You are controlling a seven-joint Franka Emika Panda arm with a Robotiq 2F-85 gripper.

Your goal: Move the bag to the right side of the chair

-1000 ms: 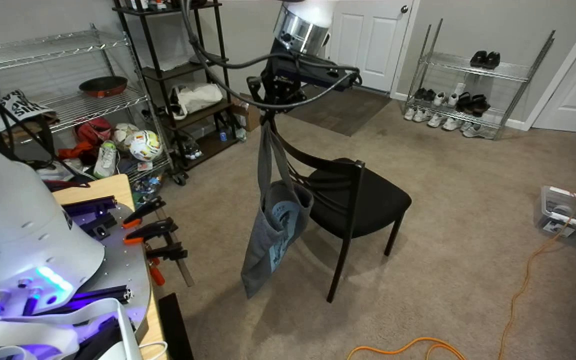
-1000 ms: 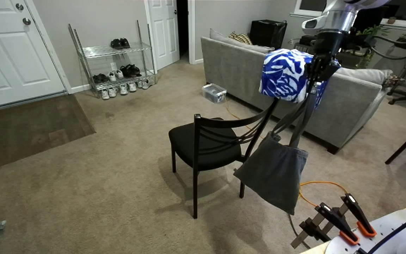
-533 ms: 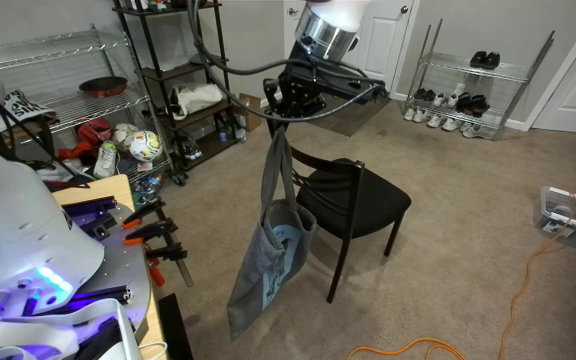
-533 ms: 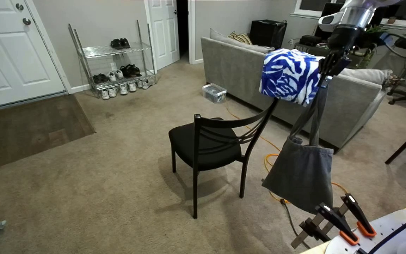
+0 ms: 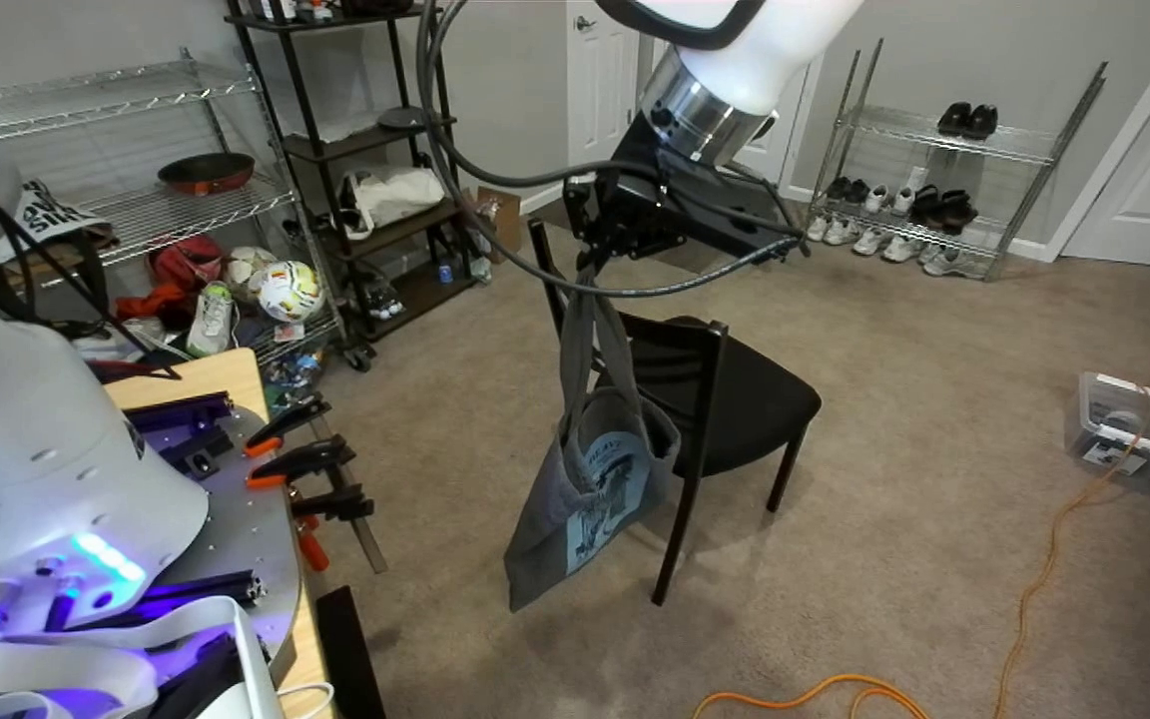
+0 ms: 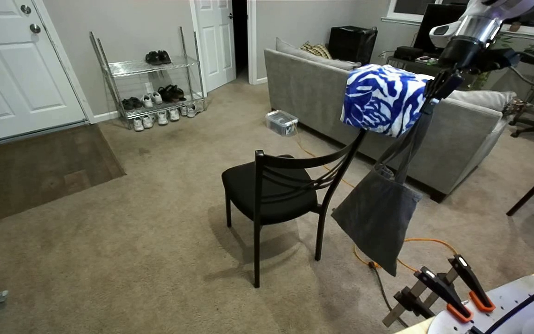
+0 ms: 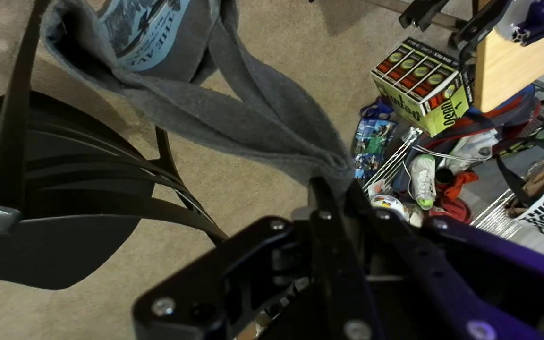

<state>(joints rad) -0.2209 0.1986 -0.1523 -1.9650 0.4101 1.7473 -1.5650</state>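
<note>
Gripper (image 7: 338, 187), mine, clenched on handles (image 7: 281, 101) of grey tote bag (image 5: 585, 509); it hangs slanted near backrest (image 6: 308, 162) of black chair (image 5: 745, 394). If I sweep fast, limp bag may swing, snag backrest, drag handles loose.

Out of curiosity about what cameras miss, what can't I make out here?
Whether anything is in the bag: hidden by cloth and shadow in the wrist view.
The print in full: cut off by the wrist view's top edge, too small in an exterior view.
Middle of the arm: beyond the edges of both exterior views.
Beyond the doorway: too dark, in an exterior view.
</note>
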